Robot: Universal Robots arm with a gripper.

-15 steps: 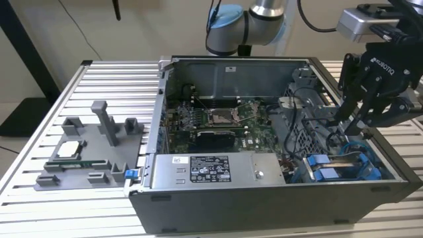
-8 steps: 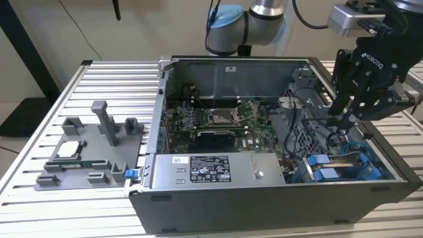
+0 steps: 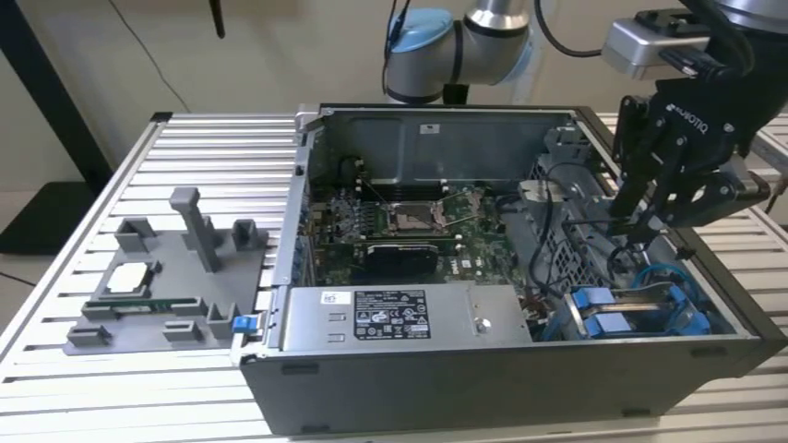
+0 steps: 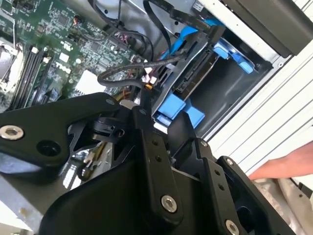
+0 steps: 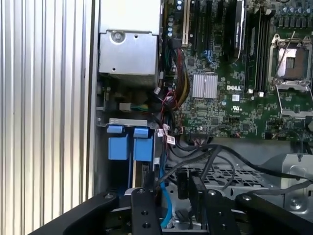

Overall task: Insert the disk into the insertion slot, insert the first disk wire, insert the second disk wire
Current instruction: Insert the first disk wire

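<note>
The disk (image 3: 622, 318) in its blue carrier (image 4: 173, 105) lies inside the insertion slot (image 3: 689, 309), a grey metal cage at the case's front corner on the exterior view's right. Its blue tabs (image 5: 129, 142) face the motherboard. My gripper (image 3: 638, 235) hangs just above the cage, fingers pointing down into the case. A thin black disk wire (image 4: 117, 73) loops from the board side to my fingertips (image 4: 141, 105). A black connector (image 5: 188, 186) sits between the fingers, which stand open. Other black cables run beside it.
The open computer case (image 3: 493, 388) rests on a slatted metal table. A grey labelled power-supply box (image 3: 394, 318) lies next to the cage, with the motherboard (image 3: 407, 221) behind it. A grey fixture (image 3: 161, 286) stands at the exterior view's left. A person's hand (image 4: 281, 169) rests outside the case.
</note>
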